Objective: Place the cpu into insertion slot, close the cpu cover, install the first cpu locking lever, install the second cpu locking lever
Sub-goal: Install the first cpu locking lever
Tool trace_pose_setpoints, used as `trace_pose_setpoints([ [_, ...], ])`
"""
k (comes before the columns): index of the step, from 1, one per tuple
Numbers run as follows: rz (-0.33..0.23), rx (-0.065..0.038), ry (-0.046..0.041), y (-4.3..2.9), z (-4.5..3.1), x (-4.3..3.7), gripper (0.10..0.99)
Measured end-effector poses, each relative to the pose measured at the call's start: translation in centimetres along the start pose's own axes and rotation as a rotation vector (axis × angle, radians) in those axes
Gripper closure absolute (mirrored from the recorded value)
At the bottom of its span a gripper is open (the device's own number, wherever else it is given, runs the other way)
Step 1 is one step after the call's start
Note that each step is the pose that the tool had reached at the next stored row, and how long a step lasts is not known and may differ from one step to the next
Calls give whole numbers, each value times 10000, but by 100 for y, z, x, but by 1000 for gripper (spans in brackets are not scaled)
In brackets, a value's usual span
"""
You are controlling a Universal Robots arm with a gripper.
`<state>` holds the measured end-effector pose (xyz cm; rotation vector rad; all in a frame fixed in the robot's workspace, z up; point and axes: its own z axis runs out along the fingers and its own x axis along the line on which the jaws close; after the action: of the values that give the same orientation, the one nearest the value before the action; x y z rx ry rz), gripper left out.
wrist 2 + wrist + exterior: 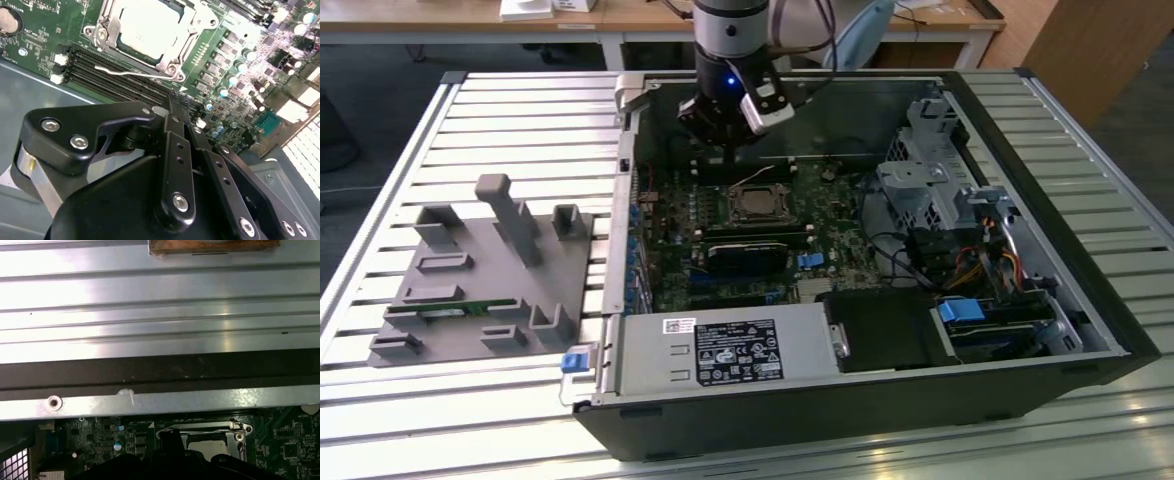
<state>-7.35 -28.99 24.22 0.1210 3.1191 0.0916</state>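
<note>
The cpu (147, 25) lies flat in the insertion slot (734, 205), its silvery top showing. The cpu cover (167, 59) is down over it as a silver frame around its edges. One thin silver locking lever (125, 71) sticks out beside the socket, over the long black memory slots. My gripper (177, 102) hangs a little above the board, just off the socket on the side of the case's rear wall. In the exterior view the gripper (718, 158) is behind the cpu (758, 205). Its black fingers (175, 150) are pressed together with nothing between them.
The open computer case lies on a slatted metal table; its wall (150, 370) runs close behind the gripper. A black card (747, 252), the power supply (720, 352) and a drive cage (921, 190) surround the socket. A grey fixture (494, 270) stands at the exterior view's left.
</note>
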Motion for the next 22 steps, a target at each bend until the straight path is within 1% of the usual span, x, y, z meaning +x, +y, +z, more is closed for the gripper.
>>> trace_pose_setpoints([
  [2, -1, 1, 1, 1, 19, -31, 980],
  [5, -9, 1, 2, 8, 45, -108, 980],
  [8, -16, -2, 0, 14, 72, -167, 980],
  [10, -61, -1, 4, 15, 89, -182, 980],
  [13, -536, -9, 32, 14, 107, -182, 980],
  [14, -607, -9, 35, 14, 114, -188, 980],
  [17, -612, -9, 38, 17, 127, -216, 980],
  [22, -613, -10, 37, 43, 153, -273, 980],
])
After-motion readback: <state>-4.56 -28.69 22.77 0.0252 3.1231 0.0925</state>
